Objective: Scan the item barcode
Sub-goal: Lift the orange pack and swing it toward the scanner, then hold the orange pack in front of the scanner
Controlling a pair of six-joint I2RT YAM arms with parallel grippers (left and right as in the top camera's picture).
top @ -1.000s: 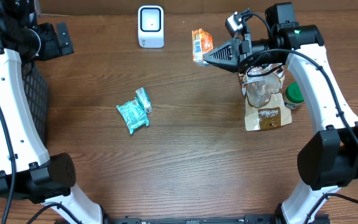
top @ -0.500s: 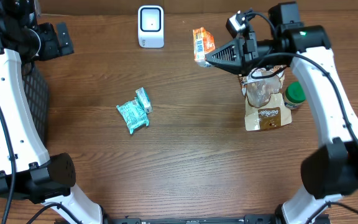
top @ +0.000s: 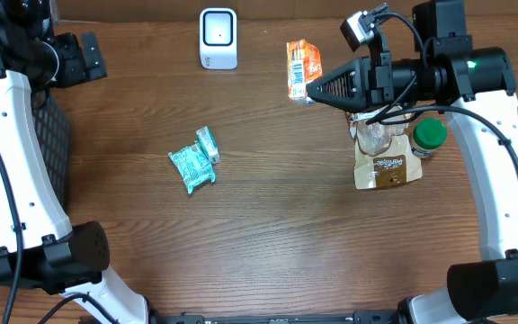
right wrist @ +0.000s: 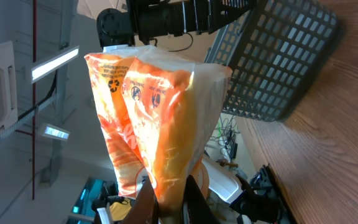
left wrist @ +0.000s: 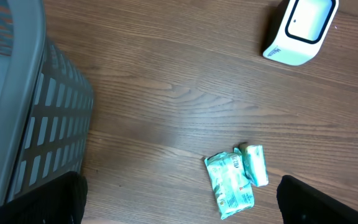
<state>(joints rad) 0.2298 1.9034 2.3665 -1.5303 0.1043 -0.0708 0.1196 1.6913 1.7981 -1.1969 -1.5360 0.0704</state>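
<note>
scanner (left wrist: 303,25): top cropped | brown pouch (top: 387,166): top under right arm (top: 497,171) | orange packet (top: 301,69): print unreadable

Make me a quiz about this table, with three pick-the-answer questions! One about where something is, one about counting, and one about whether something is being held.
1. Where is the white scanner?
A. On the table, left of the orange packet
B. Floating in mid-air
C. On the floor

2. How many teal packets lie on the table?
A. One
B. Two
C. Four

3. The right end effector is:
A. open and empty
B. shut on the orange packet
C. resting on the table

Answers:
1 A, it stands on the wood at the far edge.
2 B, a bigger one and a smaller one lie side by side.
3 B, it pinches the packet's end and holds it up.
</note>
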